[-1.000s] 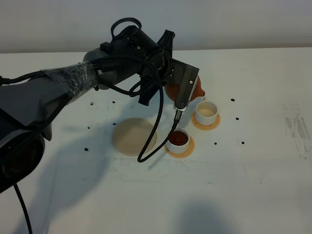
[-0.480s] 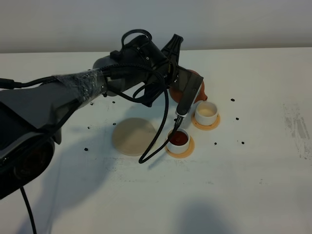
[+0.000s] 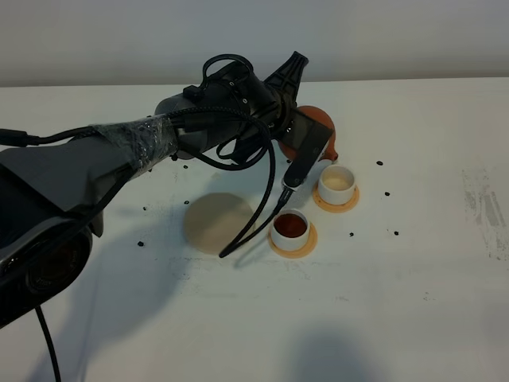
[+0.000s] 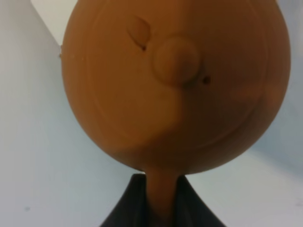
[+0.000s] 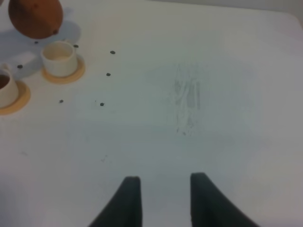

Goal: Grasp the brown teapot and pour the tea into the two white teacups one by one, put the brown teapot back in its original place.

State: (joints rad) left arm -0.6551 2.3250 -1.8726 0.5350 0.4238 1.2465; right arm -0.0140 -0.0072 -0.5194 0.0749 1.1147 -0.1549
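The brown teapot [image 3: 318, 127] hangs in the air just behind the two white teacups, held by my left gripper [image 3: 296, 131]. In the left wrist view the teapot [image 4: 175, 80] fills the frame, lid knob towards the camera, and its handle [image 4: 160, 198] is clamped between the dark fingers [image 4: 124, 210]. The near teacup [image 3: 291, 228] holds dark reddish tea. The far teacup [image 3: 337, 182] looks pale inside. The beige disc [image 3: 218, 224] lies bare to their left. My right gripper [image 5: 163, 201] is open and empty over bare table, far right of the cups [image 5: 59, 56].
Each cup stands on an orange-tan coaster [image 3: 273, 241]. A black cable [image 3: 254, 219] loops down from the left arm over the disc's edge. Small black specks [image 3: 386, 193] are scattered on the white table. The table's back edge meets a pale wall.
The left arm has turned its wrist and shifted right and back with the teapot, keeping the spout close to the far cup. Cups and disc have not moved.
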